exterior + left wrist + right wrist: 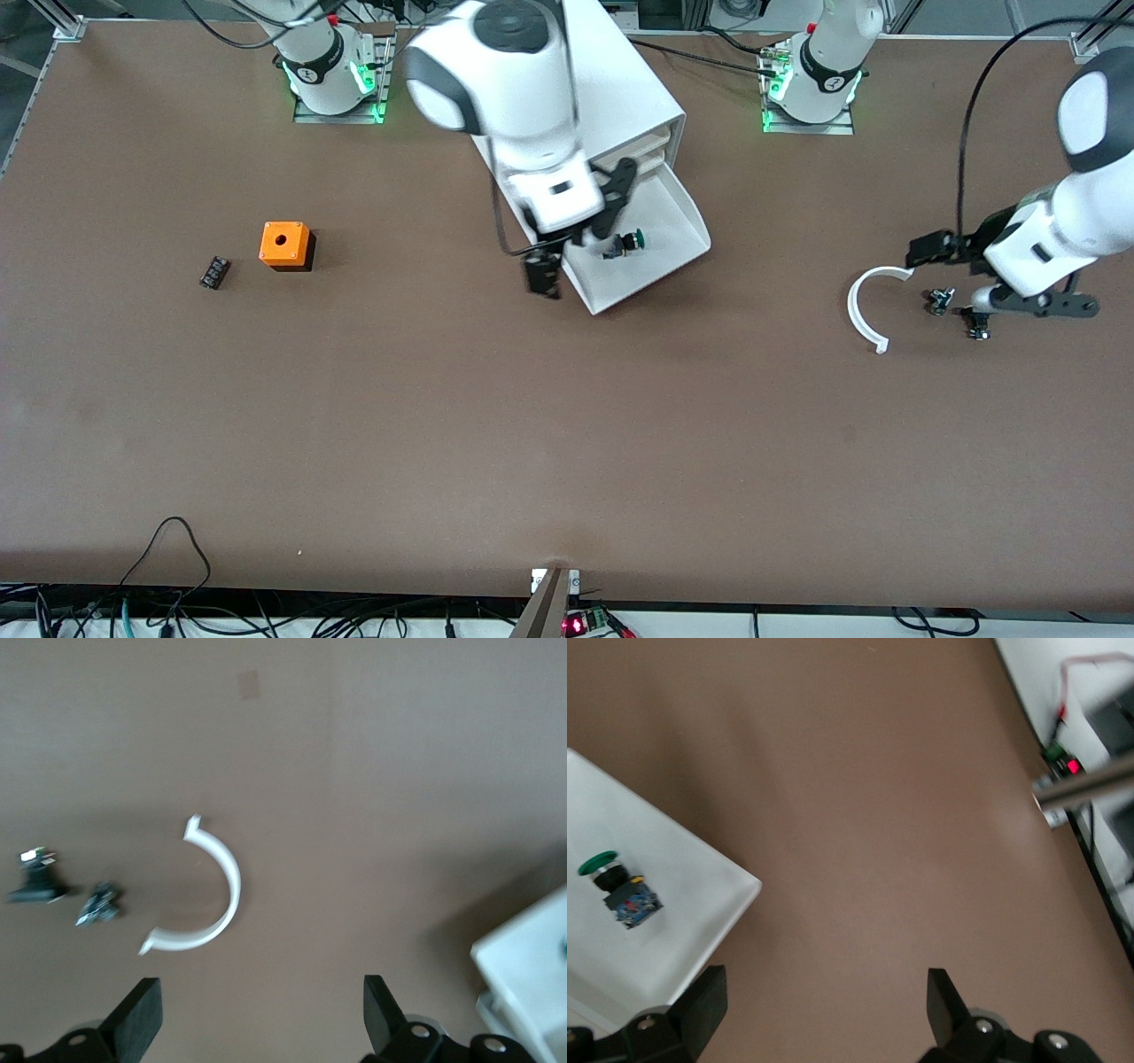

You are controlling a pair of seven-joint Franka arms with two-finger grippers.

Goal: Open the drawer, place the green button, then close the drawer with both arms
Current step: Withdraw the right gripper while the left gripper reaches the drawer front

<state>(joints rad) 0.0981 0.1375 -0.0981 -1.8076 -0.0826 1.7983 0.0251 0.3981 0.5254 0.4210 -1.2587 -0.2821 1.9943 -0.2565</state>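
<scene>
Front view: green-capped button (pixel 632 241) lies in smooth white open drawer (pixel 682 232); right gripper (pixel 576 235) over its edge and left gripper (pixel 983 297) by the white arc both gape empty.

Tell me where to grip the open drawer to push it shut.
No pinch is needed. Set the right pincer, open beside the tray, against the drawer front lip, the raised edge nearest the front camera, near its middle, and push toward the cabinet. The drawer sits angled, so push along its slant. The button lies inside; the left pincer waits open by the white arc.
</scene>
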